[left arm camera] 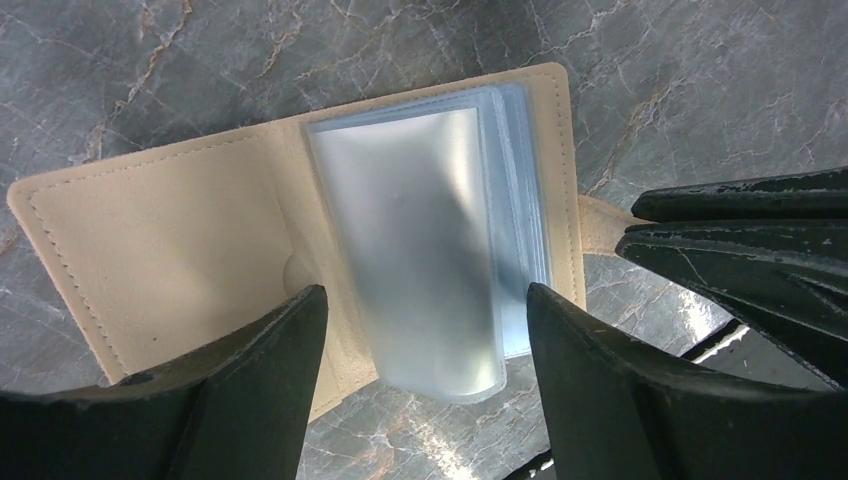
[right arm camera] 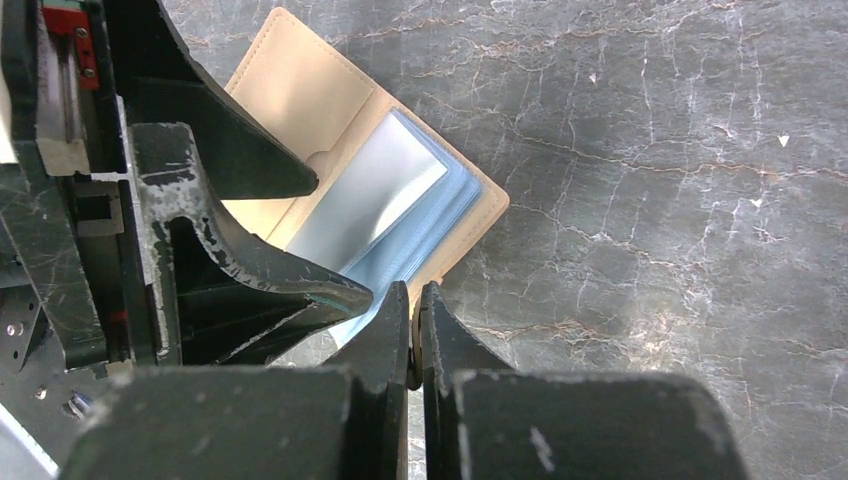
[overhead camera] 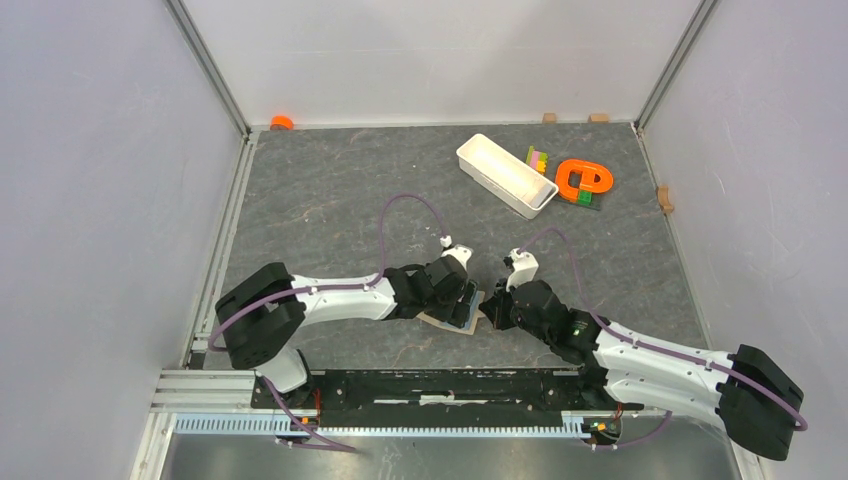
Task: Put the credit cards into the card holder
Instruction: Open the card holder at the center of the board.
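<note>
left gripper [left arm camera: 425, 300] jaws are spread, the open card holder [left arm camera: 170, 240] sleeves [left arm camera: 420, 230] between them; right gripper [right arm camera: 415, 290] jaws pinch its snap tab [left arm camera: 600, 225], probably to steady it.

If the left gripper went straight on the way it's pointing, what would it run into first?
Most likely the clear sleeves of the open card holder, which lie straight ahead between the open fingers of the left gripper. How far off they are is unclear.
</note>
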Robot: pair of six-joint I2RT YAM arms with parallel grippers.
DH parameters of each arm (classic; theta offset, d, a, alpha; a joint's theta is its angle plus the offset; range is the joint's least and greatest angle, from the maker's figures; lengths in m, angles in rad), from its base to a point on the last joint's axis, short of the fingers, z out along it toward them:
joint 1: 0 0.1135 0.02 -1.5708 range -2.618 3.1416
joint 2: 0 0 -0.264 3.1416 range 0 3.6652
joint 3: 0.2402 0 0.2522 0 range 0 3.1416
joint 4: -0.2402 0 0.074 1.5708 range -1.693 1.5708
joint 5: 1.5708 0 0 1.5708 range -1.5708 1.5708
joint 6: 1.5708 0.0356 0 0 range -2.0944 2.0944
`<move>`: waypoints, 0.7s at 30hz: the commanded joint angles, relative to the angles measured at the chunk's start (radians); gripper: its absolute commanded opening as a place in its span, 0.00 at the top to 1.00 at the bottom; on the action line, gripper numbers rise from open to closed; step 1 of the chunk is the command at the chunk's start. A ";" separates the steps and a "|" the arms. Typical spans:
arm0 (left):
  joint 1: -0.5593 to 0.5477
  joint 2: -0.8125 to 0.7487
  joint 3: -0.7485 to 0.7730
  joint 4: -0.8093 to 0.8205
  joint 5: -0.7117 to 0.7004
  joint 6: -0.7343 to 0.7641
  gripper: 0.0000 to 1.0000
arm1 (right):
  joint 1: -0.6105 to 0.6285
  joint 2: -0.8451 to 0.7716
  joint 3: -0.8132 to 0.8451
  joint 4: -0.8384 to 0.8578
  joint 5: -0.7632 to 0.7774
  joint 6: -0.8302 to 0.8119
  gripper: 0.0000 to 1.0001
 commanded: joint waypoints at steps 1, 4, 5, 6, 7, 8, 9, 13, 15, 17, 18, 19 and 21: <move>-0.011 0.016 0.032 -0.032 -0.089 0.022 0.21 | 0.005 -0.017 -0.001 0.019 0.022 0.001 1.00; -0.011 0.010 0.034 -0.085 -0.182 -0.001 0.25 | 0.004 -0.026 -0.003 0.010 0.030 0.000 1.00; -0.011 0.003 0.030 -0.094 -0.206 -0.010 0.26 | 0.004 -0.031 -0.004 0.005 0.033 0.001 1.00; -0.012 -0.005 0.024 -0.097 -0.223 -0.013 0.26 | 0.005 -0.035 -0.005 0.001 0.037 0.002 1.00; -0.012 -0.014 0.016 -0.097 -0.238 -0.017 0.27 | 0.004 -0.038 -0.006 -0.003 0.041 0.002 1.00; -0.012 -0.022 0.012 -0.097 -0.247 -0.018 0.28 | 0.004 -0.043 -0.008 -0.006 0.046 0.001 1.00; -0.012 -0.027 0.008 -0.098 -0.257 -0.019 0.28 | 0.004 -0.047 -0.009 -0.009 0.048 0.001 1.00; -0.011 -0.036 0.007 -0.119 -0.296 -0.025 0.29 | 0.004 -0.058 -0.013 -0.021 0.053 0.005 1.00; -0.011 -0.037 0.008 -0.141 -0.327 -0.031 0.29 | 0.005 -0.061 -0.015 -0.026 0.053 0.007 1.00; -0.009 -0.045 0.007 -0.163 -0.360 -0.036 0.29 | 0.004 -0.064 -0.018 -0.029 0.055 0.007 1.00; -0.008 -0.054 0.003 -0.174 -0.373 -0.040 0.29 | 0.004 -0.066 -0.022 -0.031 0.057 0.009 1.00; -0.006 -0.066 -0.002 -0.183 -0.386 -0.044 0.29 | 0.004 -0.069 -0.025 -0.031 0.058 0.011 1.00; 0.002 -0.090 -0.020 -0.192 -0.400 -0.054 0.28 | 0.004 -0.074 -0.029 -0.030 0.058 0.013 1.00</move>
